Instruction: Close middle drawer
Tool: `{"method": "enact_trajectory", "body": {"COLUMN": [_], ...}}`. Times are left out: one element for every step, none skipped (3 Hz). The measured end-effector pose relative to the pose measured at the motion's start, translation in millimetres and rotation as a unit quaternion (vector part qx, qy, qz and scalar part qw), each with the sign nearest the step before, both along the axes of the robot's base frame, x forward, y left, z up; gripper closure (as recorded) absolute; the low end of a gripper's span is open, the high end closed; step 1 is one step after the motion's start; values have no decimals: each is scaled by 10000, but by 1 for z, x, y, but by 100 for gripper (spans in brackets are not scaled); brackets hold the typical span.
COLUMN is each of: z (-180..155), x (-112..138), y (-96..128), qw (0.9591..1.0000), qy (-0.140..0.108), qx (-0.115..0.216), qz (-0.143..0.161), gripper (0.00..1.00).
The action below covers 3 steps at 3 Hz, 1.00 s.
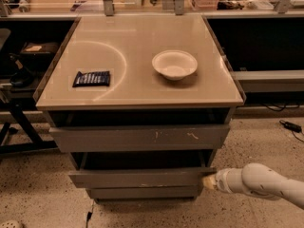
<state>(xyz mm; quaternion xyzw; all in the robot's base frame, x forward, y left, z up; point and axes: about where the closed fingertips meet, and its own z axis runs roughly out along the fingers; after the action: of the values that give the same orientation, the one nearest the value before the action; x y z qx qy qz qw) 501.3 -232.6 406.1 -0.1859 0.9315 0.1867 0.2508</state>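
Note:
The middle drawer [137,177] is a plain grey front below the scratched top front [142,137] and above the narrow bottom front [142,193]. It stands out from the cabinet, and its dark inside [142,159] shows. My gripper [208,182], at the tip of a white arm [259,180] coming in from the right, is against the right end of the middle drawer's front.
On the beige cabinet top [137,89] lie a white bowl [174,64] and a dark snack packet [91,78]. Dark shelving and a stand leg [19,118] are to the left, a bench [268,77] and a cable [289,126] to the right. The floor is speckled.

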Motion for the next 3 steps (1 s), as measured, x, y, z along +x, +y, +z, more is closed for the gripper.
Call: {"method": "enact_trajectory", "body": {"z": [4, 16, 16], "x": [20, 40, 40], "y": [6, 11, 11], "qw": [9998, 9994, 9994], "qy": [-119, -283, -282], "qx": [117, 183, 183], "qz": [-50, -88, -88], "gripper": [100, 100, 100]}}
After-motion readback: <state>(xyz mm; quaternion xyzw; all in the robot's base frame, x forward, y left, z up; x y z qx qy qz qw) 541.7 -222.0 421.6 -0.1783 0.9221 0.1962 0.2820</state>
